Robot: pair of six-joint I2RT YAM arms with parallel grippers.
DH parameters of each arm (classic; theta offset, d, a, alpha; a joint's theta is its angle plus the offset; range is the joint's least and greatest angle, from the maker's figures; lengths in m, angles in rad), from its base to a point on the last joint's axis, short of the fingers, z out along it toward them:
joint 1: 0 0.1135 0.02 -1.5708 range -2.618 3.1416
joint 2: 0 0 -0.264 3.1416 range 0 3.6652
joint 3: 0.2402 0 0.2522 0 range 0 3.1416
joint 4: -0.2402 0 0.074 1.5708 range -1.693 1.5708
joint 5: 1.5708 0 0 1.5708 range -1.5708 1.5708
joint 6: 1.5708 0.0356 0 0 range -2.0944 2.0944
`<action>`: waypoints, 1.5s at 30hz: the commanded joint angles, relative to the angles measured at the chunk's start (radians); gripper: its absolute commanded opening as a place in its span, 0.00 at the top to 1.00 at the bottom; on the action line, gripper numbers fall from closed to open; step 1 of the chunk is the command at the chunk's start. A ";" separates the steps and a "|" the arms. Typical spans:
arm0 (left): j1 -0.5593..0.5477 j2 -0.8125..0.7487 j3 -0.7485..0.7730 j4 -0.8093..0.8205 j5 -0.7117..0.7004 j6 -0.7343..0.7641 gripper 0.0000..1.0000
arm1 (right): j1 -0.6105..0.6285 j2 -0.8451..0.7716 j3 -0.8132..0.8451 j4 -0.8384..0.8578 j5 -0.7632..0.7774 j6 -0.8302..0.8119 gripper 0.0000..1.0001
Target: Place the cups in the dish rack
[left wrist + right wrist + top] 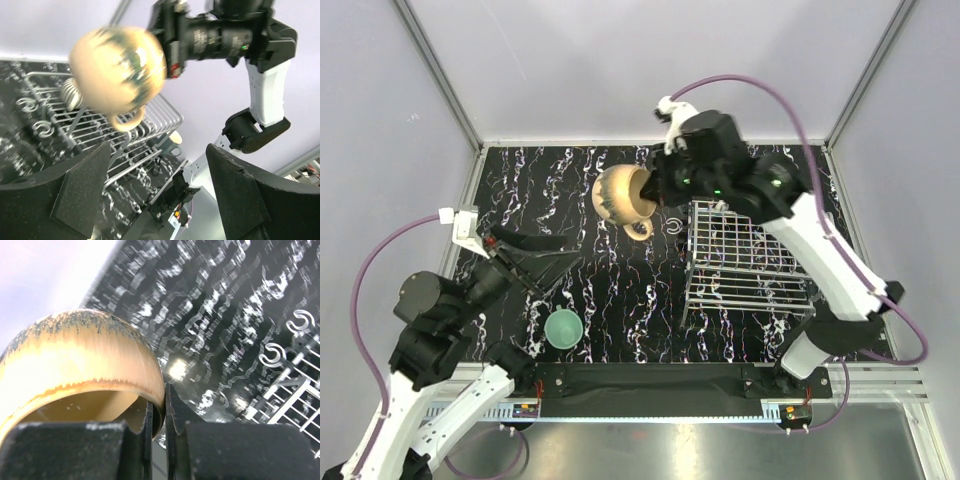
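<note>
My right gripper (652, 190) is shut on the rim of the tan cup (616, 193) and holds it in the air, on its side, left of the dish rack (740, 250). In the right wrist view one finger is inside the tan cup (75, 355) and one outside; the gripper (159, 405) pinches the wall. The teal-green cup (563, 328) stands on the table near the front. My left gripper (548, 265) is open and empty above the table. Its camera shows the tan cup (117, 67), the rack (100, 125) and a cream ribbed cup (72, 94) in the rack.
The black marbled table (620, 290) has a metal frame rail along its front. The right arm (820, 240) reaches over the rack. A dark mug with a pale inside (175, 139) shows beyond the rack's far end in the left wrist view.
</note>
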 commanded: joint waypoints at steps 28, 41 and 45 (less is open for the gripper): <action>-0.199 0.402 -0.064 0.801 0.079 -0.144 0.59 | -0.065 -0.360 -0.320 0.569 -0.327 0.320 1.00; -0.202 0.417 -0.061 0.860 0.024 -0.209 1.00 | -0.065 -0.424 -0.419 0.564 -0.278 0.300 0.75; -0.202 0.409 0.002 0.713 -0.008 -0.137 1.00 | -0.065 -0.447 -0.435 0.513 -0.195 0.253 0.44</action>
